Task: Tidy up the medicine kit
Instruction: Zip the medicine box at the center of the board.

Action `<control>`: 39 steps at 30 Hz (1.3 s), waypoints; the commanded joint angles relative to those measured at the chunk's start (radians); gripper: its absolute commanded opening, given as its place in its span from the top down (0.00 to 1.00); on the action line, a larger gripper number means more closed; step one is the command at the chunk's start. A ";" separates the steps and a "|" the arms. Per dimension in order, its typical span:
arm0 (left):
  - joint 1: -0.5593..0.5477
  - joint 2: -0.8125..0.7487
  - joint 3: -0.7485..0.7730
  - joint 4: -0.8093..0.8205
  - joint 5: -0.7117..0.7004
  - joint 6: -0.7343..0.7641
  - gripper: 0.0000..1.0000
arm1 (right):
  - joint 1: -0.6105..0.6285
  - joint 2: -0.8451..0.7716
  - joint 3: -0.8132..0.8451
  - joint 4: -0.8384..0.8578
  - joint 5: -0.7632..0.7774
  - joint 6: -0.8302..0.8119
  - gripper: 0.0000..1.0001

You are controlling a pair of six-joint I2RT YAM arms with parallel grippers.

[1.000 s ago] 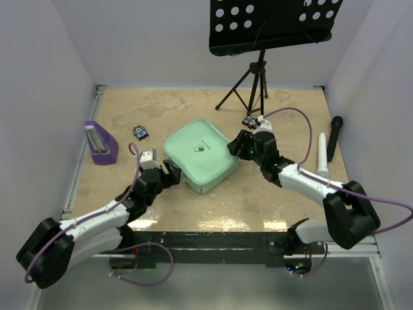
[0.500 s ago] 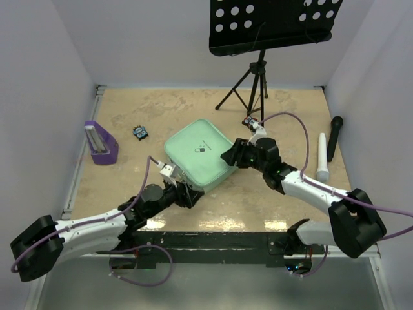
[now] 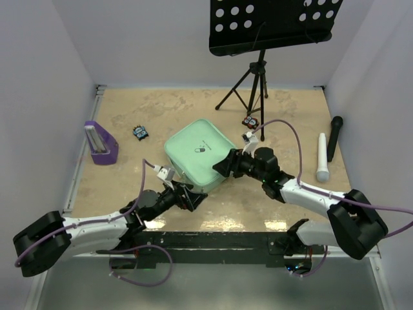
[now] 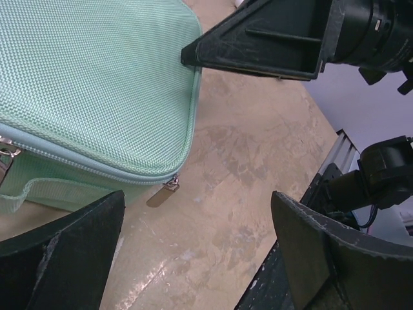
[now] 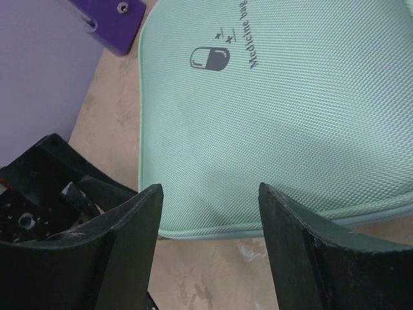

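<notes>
Kit (image 3: 199, 154) lies zipped, left gripper (image 3: 193, 197) at 6 o'clock, right gripper (image 3: 222, 169) at 4, both agape and empty; next likely pinching zipper pull (image 4: 162, 192).

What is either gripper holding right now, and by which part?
Nothing is held. The left gripper is open just short of the medicine kit; the right gripper is open over the kit's lid edge, clamping nothing.

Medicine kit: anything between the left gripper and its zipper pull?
Nothing visible does. The open left gripper faces the zipper pull on the medicine kit across bare table. The right gripper is at the kit's next corner, off that line.
</notes>
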 commanded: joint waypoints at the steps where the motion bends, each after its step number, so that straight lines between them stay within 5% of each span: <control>1: -0.006 0.103 -0.046 0.236 0.024 -0.003 0.00 | 0.020 -0.028 -0.055 0.138 -0.065 0.064 0.34; 9: -0.006 0.188 -0.032 0.292 0.011 0.002 0.02 | 0.062 -0.004 -0.112 0.310 -0.097 0.209 0.28; 13: -0.006 0.158 -0.050 0.261 -0.012 -0.006 0.03 | 0.082 -0.027 -0.092 0.223 0.012 0.199 0.28; 21: -0.065 0.189 0.077 -0.039 -0.201 0.054 0.09 | 0.082 -0.053 -0.001 -0.056 0.323 0.156 0.32; 39: -0.196 0.361 0.327 -0.392 -0.615 -0.023 0.12 | 0.082 -0.025 0.023 -0.076 0.374 0.142 0.32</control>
